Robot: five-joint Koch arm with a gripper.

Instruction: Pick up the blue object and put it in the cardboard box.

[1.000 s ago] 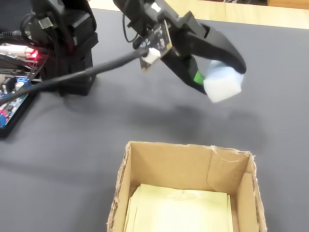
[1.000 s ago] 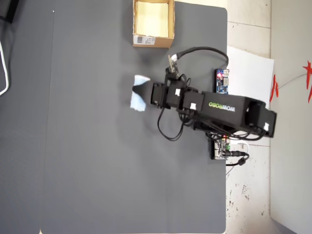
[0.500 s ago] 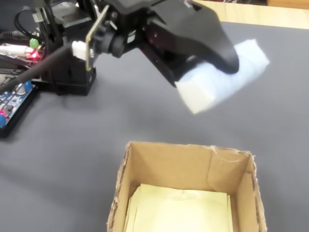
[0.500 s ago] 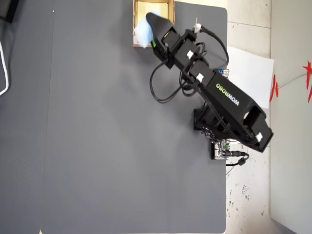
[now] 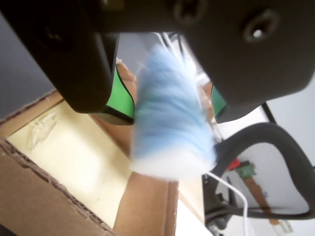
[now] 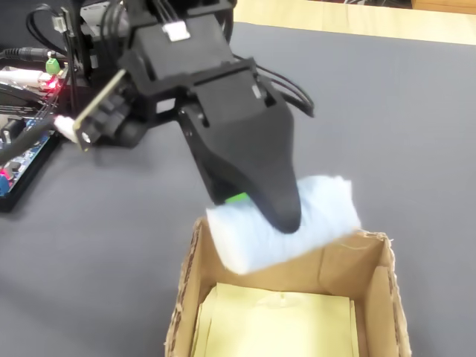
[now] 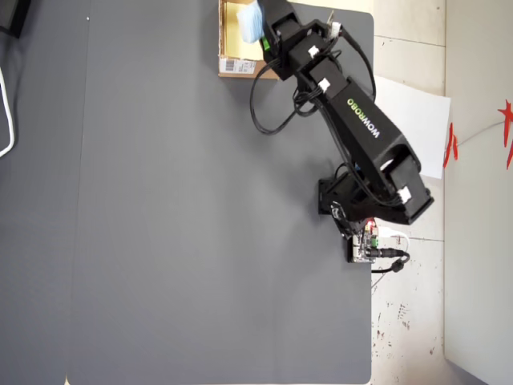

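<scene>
Pickup done: the gripper (image 5: pixel 170 110) has opened and the blue object (image 5: pixel 170 128) is coming loose in the air just above the cardboard box's (image 6: pixel 372 260) rim at its open pale inside, so I judge only its fall into the box and the arm's withdrawal remain.

An office-like workspace: mesh office chair (image 5: pixel 275 167), grey table mat (image 7: pixel 200 224), bare circuit boards (image 6: pixel 26 160).

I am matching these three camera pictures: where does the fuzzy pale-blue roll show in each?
Wrist view: fuzzy pale-blue roll at centre, between the jaws.
Fixed view: roll mid-frame, at the box's far rim.
Overhead view: roll at top edge.
Shared landmark: brown cardboard box.
</scene>
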